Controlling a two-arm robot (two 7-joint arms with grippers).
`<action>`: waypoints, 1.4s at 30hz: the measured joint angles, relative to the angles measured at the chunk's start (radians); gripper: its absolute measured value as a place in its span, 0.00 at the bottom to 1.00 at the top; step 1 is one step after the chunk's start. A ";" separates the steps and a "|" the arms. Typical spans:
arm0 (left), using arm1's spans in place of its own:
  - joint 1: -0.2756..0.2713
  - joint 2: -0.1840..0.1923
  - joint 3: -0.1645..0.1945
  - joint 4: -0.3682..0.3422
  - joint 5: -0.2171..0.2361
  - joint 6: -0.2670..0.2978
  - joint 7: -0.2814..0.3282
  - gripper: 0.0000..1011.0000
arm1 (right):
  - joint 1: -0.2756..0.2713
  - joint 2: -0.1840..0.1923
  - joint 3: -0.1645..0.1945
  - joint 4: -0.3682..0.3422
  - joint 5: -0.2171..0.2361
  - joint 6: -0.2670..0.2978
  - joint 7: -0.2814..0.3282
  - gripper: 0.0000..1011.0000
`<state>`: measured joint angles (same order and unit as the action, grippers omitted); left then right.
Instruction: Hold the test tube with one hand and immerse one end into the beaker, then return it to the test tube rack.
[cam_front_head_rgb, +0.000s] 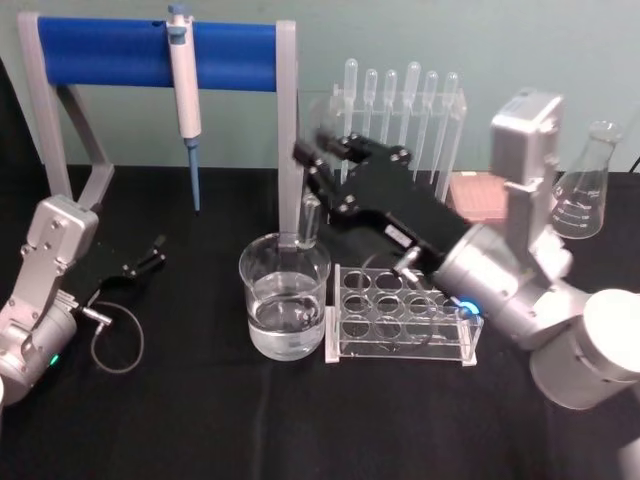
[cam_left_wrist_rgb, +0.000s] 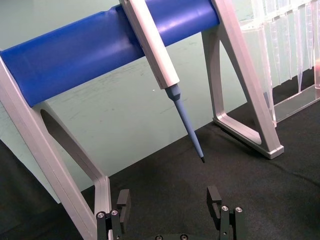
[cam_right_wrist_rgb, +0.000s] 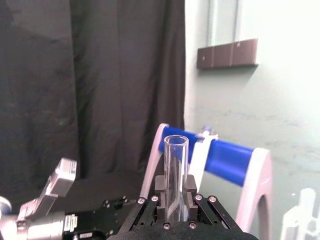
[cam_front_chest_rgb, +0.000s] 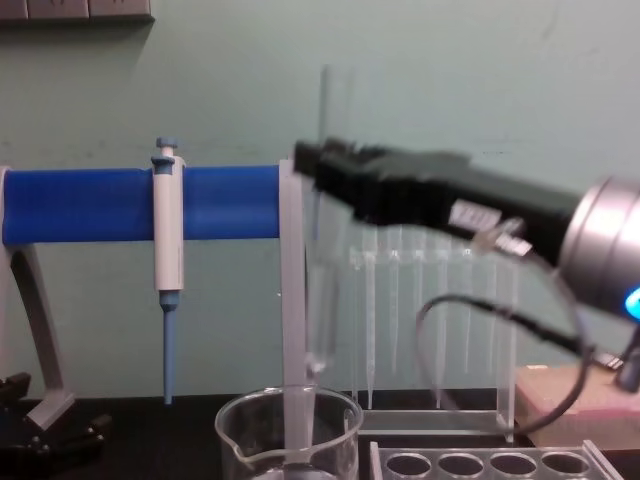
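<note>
The long clear glass test tube with a round bottom (cam_front_head_rgb: 311, 222) is held upright between the fingers of the black right claw (cam_front_head_rgb: 318, 160), which is clamped on it below the open rim. In the right wrist view the tube (cam_right_wrist_rgb: 174, 172) is seen rising from between the two closed-in fingers (cam_right_wrist_rgb: 161, 192), its rim well above them. In the chest view the tube (cam_front_chest_rgb: 322, 250) hangs down from the right claw (cam_front_chest_rgb: 318, 170), and its round bottom is seen just above the rim of the wide clear glass beaker (cam_front_chest_rgb: 288, 438). Directly below the right claw, the beaker (cam_front_head_rgb: 285, 295) stands on the black tabletop (cam_front_head_rgb: 200, 410) with clear liquid in its lower part. The tube end is not inside the rim.

Just beside the beaker, under the right arm, a clear plastic tube rack (cam_front_head_rgb: 405, 315) is seen. Behind the right claw stand thin plastic pipettes in a clear holder (cam_front_head_rgb: 400, 100) and a clear glass conical flask (cam_front_head_rgb: 585, 185). A white-and-blue micropipette (cam_front_head_rgb: 185, 90) hangs on a blue bar stand with grey legs (cam_front_head_rgb: 130, 55), to the far side of the right claw.

The black left claw (cam_front_head_rgb: 140, 262) is well apart, low over the tabletop, with its fingers (cam_left_wrist_rgb: 215, 197) spread wide and nothing between them.
</note>
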<state>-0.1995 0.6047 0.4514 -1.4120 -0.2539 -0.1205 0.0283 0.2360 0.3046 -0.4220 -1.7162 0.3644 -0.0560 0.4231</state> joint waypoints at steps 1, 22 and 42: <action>0.000 0.000 0.000 0.000 0.000 0.000 0.000 0.99 | -0.009 0.012 0.012 -0.027 0.008 0.008 -0.006 0.22; 0.000 0.000 0.000 0.000 0.000 0.000 0.000 0.99 | -0.139 0.110 0.113 -0.025 0.028 -0.013 -0.041 0.22; 0.000 0.000 0.000 0.000 0.000 0.000 0.000 0.99 | -0.138 0.080 0.089 0.066 -0.030 -0.021 -0.043 0.22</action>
<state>-0.1996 0.6047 0.4514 -1.4120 -0.2539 -0.1205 0.0283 0.0977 0.3844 -0.3328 -1.6499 0.3344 -0.0766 0.3801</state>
